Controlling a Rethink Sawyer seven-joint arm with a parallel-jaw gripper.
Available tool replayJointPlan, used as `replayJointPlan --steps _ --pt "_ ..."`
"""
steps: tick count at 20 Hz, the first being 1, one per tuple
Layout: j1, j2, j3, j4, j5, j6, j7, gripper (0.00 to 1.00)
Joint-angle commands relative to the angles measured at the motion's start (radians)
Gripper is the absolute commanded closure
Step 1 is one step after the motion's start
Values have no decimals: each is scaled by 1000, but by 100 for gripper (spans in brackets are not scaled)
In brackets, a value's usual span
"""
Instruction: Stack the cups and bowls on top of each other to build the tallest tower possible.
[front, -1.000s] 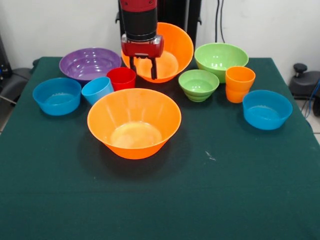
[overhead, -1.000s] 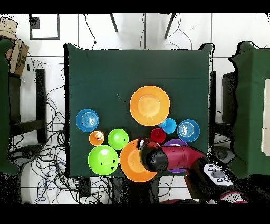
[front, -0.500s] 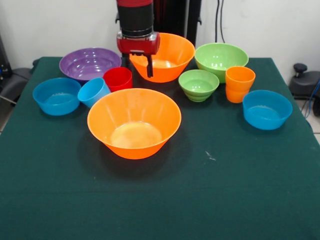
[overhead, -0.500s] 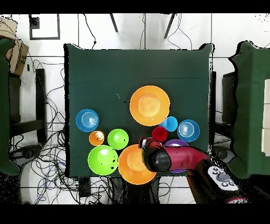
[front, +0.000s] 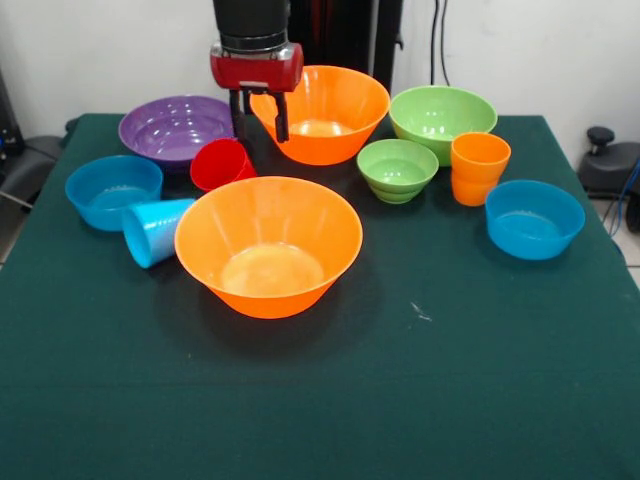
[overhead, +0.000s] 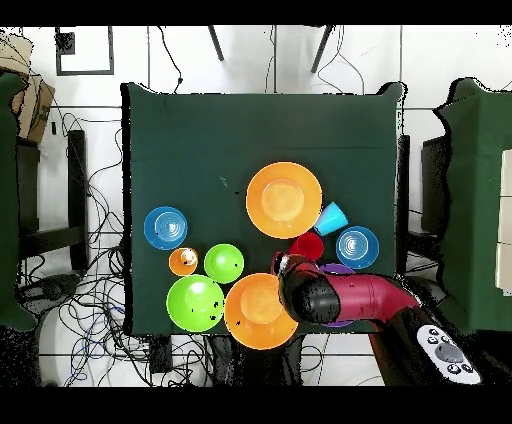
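Observation:
My gripper (front: 260, 122) hangs open and empty between the purple bowl (front: 175, 128) and the back orange bowl (front: 325, 115), just above the red cup (front: 220, 163), which leans tilted. The light blue cup (front: 155, 230) lies on its side against the front orange bowl (front: 268, 245). An orange cup (front: 479, 168) stands upright at the right. Overhead, the arm covers most of the purple bowl (overhead: 335, 268); the red cup (overhead: 307, 246) and light blue cup (overhead: 331, 216) sit beside the orange bowl (overhead: 284, 200). No tower stands.
A large green bowl (front: 442, 118) and a small green bowl (front: 397, 168) sit right of the back orange bowl. Small blue bowls rest at the left (front: 113, 190) and right (front: 534, 218). The green cloth table (front: 420, 400) has bare room in front.
The gripper moved left from the back orange bowl toward the purple bowl. The light blue cup toppled onto its side and the red cup shifted and tilted.

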Motion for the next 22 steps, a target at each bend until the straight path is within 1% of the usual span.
replayJointPlan --steps 1,7,10,17,22 --pt "-5 -7 144 -2 11 98 -61 0" --pt "24 33 118 -37 -13 71 -31 0" --pt "27 31 113 -30 -17 61 -24 0" --pt "5 -7 133 5 -4 84 -38 0" --pt "18 29 115 -21 -25 61 -28 0"
